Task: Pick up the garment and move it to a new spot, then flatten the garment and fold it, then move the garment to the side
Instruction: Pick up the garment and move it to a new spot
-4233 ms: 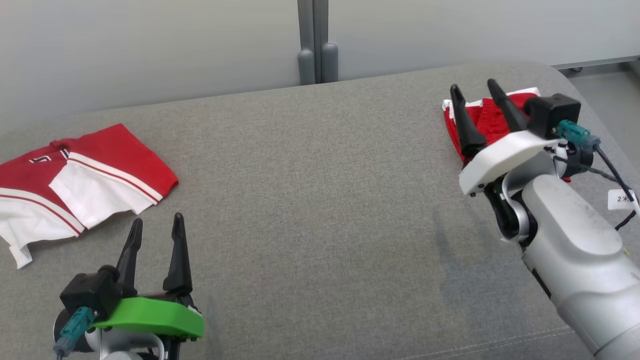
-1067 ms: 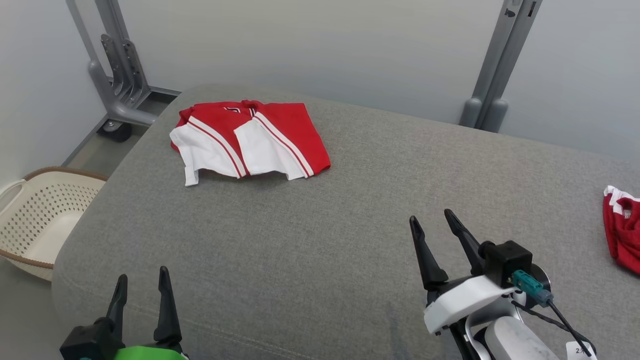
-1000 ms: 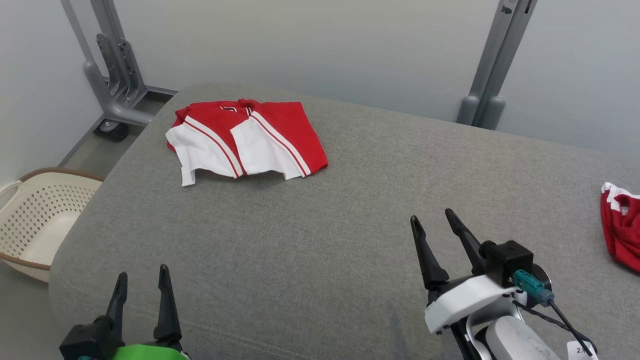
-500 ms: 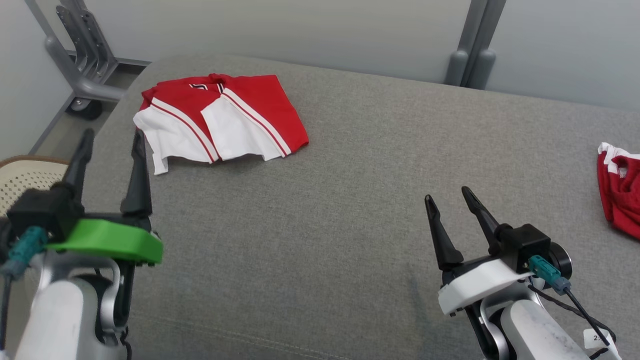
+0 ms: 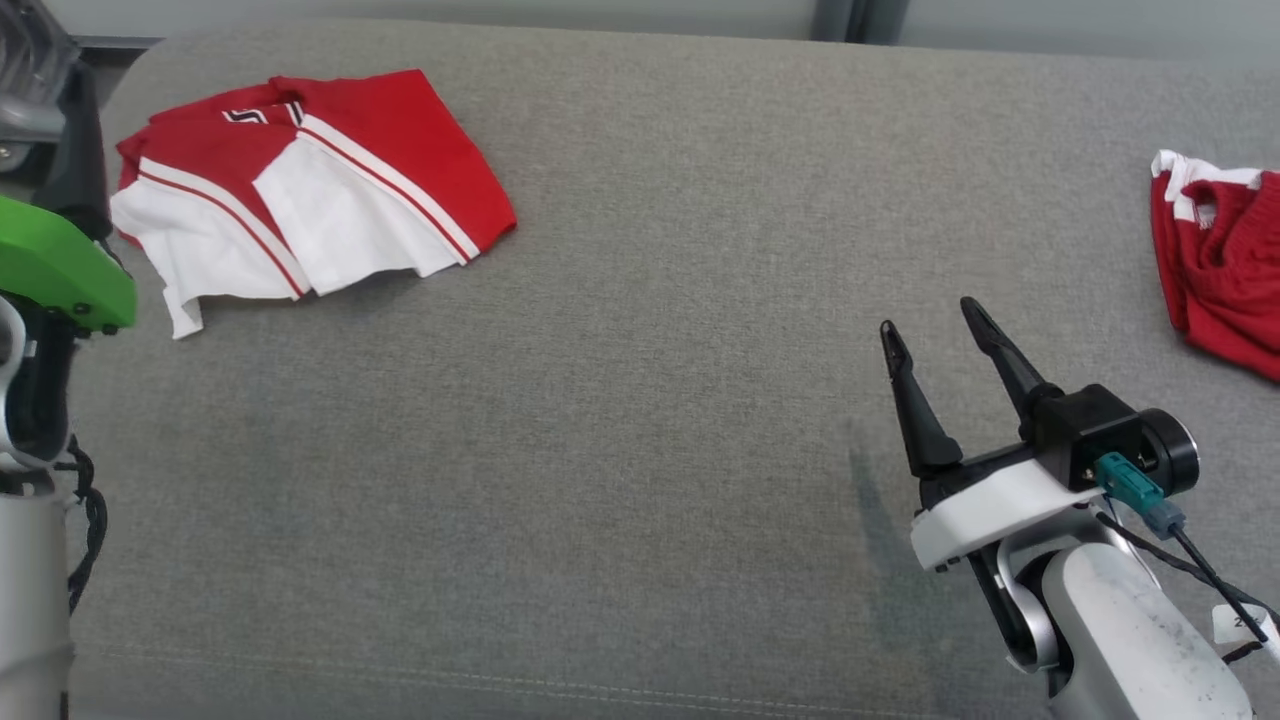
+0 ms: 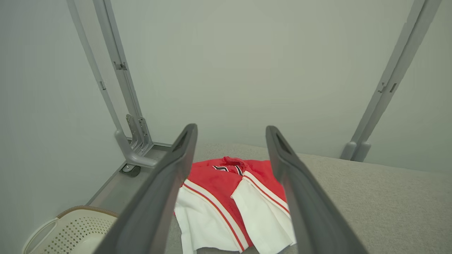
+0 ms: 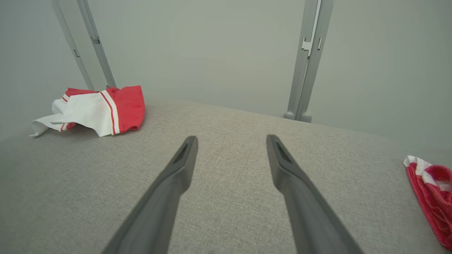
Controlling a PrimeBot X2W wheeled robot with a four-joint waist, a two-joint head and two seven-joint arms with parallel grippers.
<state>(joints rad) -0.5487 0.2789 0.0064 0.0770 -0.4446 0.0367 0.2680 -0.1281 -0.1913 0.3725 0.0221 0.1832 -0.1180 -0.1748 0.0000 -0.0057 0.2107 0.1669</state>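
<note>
the red and white garment (image 5: 300, 190) lies rumpled at the far left of the grey woven cushion (image 5: 650, 380), wider left to right, with its white panels on the near side. the left gripper (image 6: 231, 128) is the closer one: fingers apart, empty, garment dead ahead and below. the right gripper (image 5: 928, 316) is spread and empty too, well apart at near right. the fabric looks thin and floppy.

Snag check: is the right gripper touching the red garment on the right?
Apart. The head view shows bare grey cushion between the open right gripper and the red garment; the right wrist view shows the gap too.
</note>
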